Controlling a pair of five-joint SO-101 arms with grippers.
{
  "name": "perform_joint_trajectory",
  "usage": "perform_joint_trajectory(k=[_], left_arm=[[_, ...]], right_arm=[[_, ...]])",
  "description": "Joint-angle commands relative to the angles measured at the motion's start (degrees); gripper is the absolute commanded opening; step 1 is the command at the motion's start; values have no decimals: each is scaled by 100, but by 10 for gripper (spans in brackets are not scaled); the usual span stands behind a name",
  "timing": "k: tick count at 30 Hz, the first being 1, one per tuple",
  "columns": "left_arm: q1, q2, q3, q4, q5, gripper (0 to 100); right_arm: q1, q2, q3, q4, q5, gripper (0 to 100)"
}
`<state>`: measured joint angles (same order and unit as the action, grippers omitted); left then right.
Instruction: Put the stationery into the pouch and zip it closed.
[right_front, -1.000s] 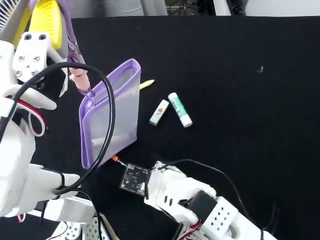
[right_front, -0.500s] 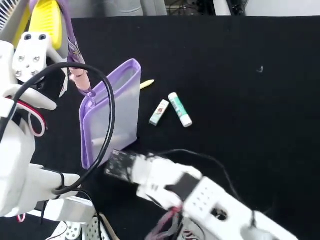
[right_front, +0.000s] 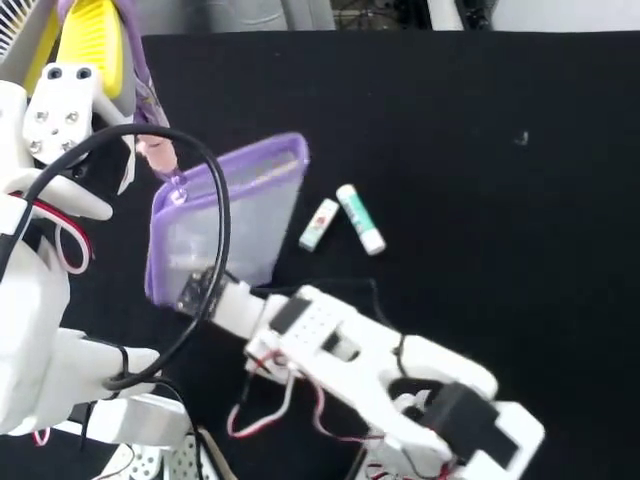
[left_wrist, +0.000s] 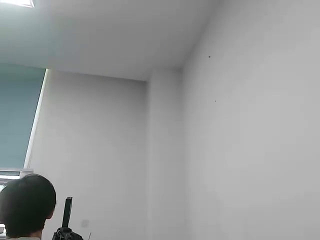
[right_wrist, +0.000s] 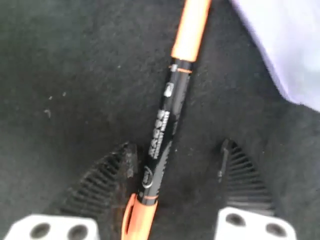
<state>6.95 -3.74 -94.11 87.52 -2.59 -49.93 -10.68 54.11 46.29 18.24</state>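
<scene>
Pen (right_wrist: 165, 120) lined up inside the wide-open right gripper (right_wrist: 176, 146), beside the pouch (right_front: 225, 215)

The pen is seen lying flat on the black table (right_front: 480, 200), with the right gripper placed over it. The jaws are held wide apart and nothing is gripped. The barrel's long axis is laid along the gap between the two fingers rather than across it, so a closing stroke would be taken across the barrel's width. The pen is not centred in the gap: it is set close to one finger and well apart from the other. One orange end is tucked back towards the gripper's body, and the other is pointed towards the pouch, whose lilac corner is found near it. In the high view the right gripper is placed at the pouch's edge nearest the arms, towards the table's left side, so the right arm is judged the nearer one for the pick. A glue stick (right_front: 359, 218) and an eraser (right_front: 318, 224) are seen near the table's middle, just beside the pouch's far corner
</scene>
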Motion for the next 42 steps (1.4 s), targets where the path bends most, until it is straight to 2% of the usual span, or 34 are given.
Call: perform_joint_trajectory(k=[1, 5, 10, 12, 21, 27, 31, 36, 42], left_arm=[[-57, -62, -110, -123, 9, 29], [-57, -62, -110, -114, 9, 29], [-57, -62, -110, -105, 9, 29], [-57, -62, -110, -105, 9, 29], [-57, -44, -110, -123, 9, 29], [-57, -35, -110, -97, 9, 29], [-57, -53, -110, -97, 44, 29], [-57, -70, -110, -97, 53, 29], [-57, -70, -110, -88, 53, 29]], right_arm=[[158, 259, -462, 123, -193, 139], [158, 163, -391, 123, -264, 9], [167, -497, -48, 185, -229, 11], [202, -1024, -13, 536, -220, 11], [756, -4848, -391, 2505, -202, 11], [1037, -7152, -716, 2980, 651, 11], [1064, -7899, -1156, 2629, 659, 11], [1064, -7881, -1692, 1565, 624, 11], [1064, -7354, -1736, -457, -281, 11]])
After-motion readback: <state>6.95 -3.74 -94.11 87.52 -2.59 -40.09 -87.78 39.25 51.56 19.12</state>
